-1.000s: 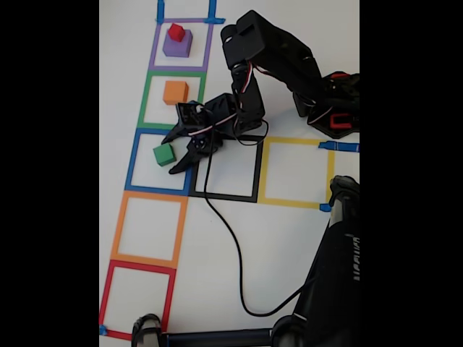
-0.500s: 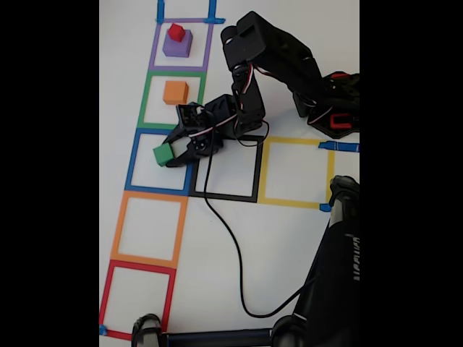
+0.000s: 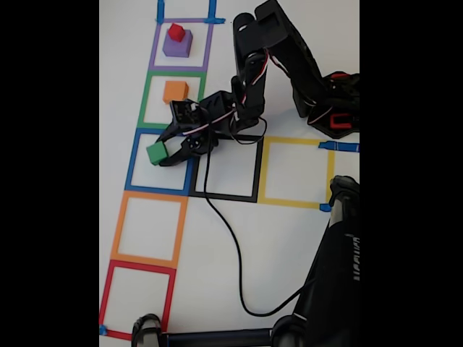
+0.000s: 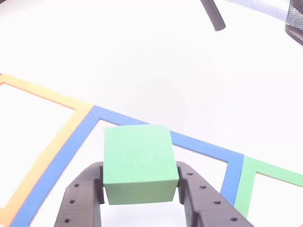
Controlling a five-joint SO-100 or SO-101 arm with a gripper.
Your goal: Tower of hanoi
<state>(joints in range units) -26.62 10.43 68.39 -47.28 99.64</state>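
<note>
— What is held by the claw [image 3: 165, 150]?

— The green cube [image 3: 156, 152] is clamped between the two black fingers [image 4: 80, 198], which are closed against its left and right faces in the other view. In the fixed view the cube is seen over the upper part of the blue tape square [image 3: 133, 165] on the white counter [image 3: 282, 246]; whether it is touching the counter cannot be told.

— And where are the other cubes found?

— In the fixed view the orange cube [image 3: 175, 91] is set inside the green tape square [image 3: 147, 95], just above the claw. Farther up, the purple cube [image 3: 177, 45] is placed inside the purple tape square [image 3: 208, 45], and the red cube [image 3: 176, 32] is stacked on top of it. A black cable [image 3: 224, 231] is trailed from the arm [image 3: 278, 54] across the counter, past the black tape square [image 3: 258, 170].
</note>
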